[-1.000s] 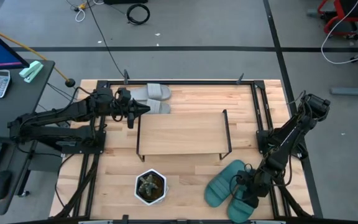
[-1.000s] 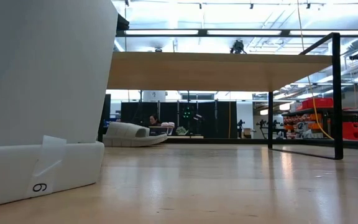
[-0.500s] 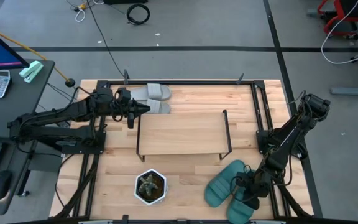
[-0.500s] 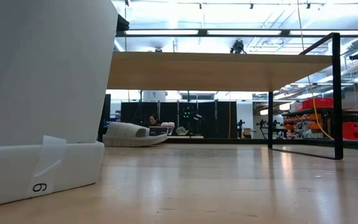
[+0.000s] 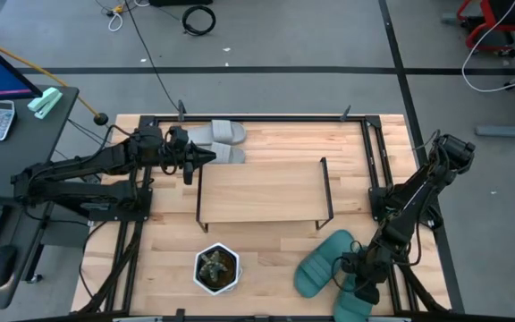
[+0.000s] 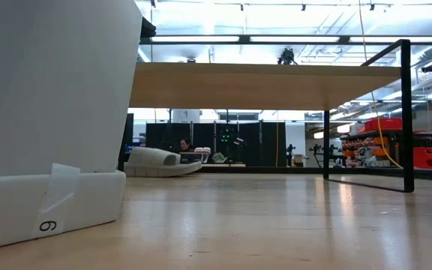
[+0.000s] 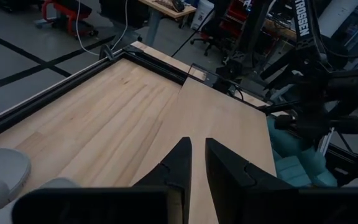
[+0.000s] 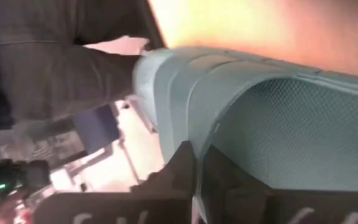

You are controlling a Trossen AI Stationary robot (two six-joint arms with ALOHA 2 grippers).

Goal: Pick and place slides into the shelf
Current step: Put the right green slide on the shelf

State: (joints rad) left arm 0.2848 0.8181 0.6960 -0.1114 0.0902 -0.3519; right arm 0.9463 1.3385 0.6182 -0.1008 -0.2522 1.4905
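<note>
Right pincer pinches a teal slide at the desk's near right; left pincer, pressed together, hovers beside the grey slides, far left of the shelf.

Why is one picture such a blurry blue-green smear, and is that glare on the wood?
In the right wrist view the camera sits almost against a teal slide, too close to focus, with washed-out light behind. In the low view the ceiling lights reflect softly off the tabletop, and a white planter looms huge because it is nearest.
</note>
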